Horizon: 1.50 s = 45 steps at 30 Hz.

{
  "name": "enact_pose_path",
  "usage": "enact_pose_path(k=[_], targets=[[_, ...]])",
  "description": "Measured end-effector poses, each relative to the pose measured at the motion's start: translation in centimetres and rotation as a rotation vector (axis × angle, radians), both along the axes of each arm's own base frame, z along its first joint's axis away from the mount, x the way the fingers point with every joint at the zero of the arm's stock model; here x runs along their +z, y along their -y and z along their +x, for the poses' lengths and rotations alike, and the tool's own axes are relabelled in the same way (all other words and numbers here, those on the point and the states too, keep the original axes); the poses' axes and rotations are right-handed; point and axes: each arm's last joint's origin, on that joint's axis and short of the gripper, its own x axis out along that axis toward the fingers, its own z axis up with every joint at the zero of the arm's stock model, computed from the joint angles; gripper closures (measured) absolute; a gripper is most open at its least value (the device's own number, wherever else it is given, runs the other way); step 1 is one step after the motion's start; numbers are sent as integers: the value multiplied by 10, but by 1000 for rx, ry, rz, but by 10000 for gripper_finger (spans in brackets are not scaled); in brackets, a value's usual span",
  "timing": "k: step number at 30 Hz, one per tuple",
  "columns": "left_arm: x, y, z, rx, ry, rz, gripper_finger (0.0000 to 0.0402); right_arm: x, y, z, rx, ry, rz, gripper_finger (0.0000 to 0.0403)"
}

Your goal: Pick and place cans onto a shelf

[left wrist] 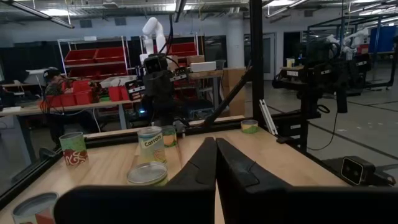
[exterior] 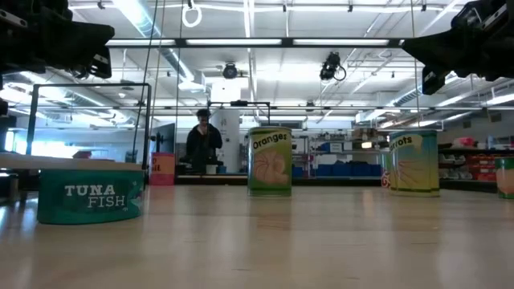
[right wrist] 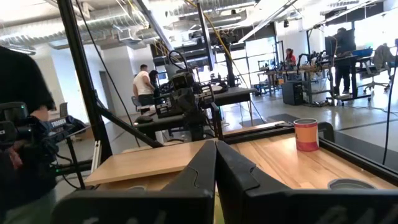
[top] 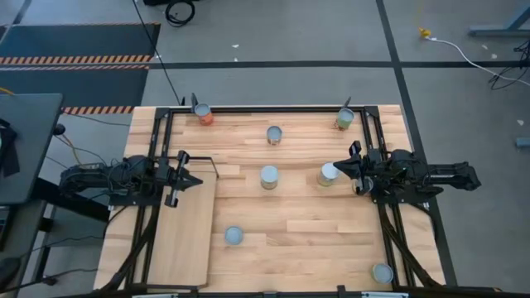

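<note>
with both sets of fingers shut and empty, right gripper [top: 358,169] well above the cans on the desk.

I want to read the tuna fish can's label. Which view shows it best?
The low view: the tuna fish can sits close, its teal label facing the camera. The high view shows only can lids, so I cannot tell which is it. In the wrist views I cannot pick it out.
</note>
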Motion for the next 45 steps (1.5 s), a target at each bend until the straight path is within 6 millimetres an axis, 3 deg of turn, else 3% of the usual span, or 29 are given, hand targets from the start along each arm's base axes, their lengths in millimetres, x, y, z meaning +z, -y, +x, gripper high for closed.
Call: enact_pose_path(k=[5,10,14,23,35,40,45], targets=[[3,-2,0,77,29,-7,395,0,0,0,0,0,0,389],[11,-3,-2,19,12,-429,395,0,0,0,0,0,0,389],[21,-3,2,23,-142,-553,395,0,0,0,0,-1,0,389],[81,-4,37,99,-237,-493,395,0,0,0,0,3,0,389],[184,-2,68,20,-154,-705,395,1,0,0,0,6,0,389],[207,-11,82,129,-267,-768,395,1,0,0,0,6,0,389],[218,-43,88,338,-463,-737,395,1,0,0,0,6,0,389]])
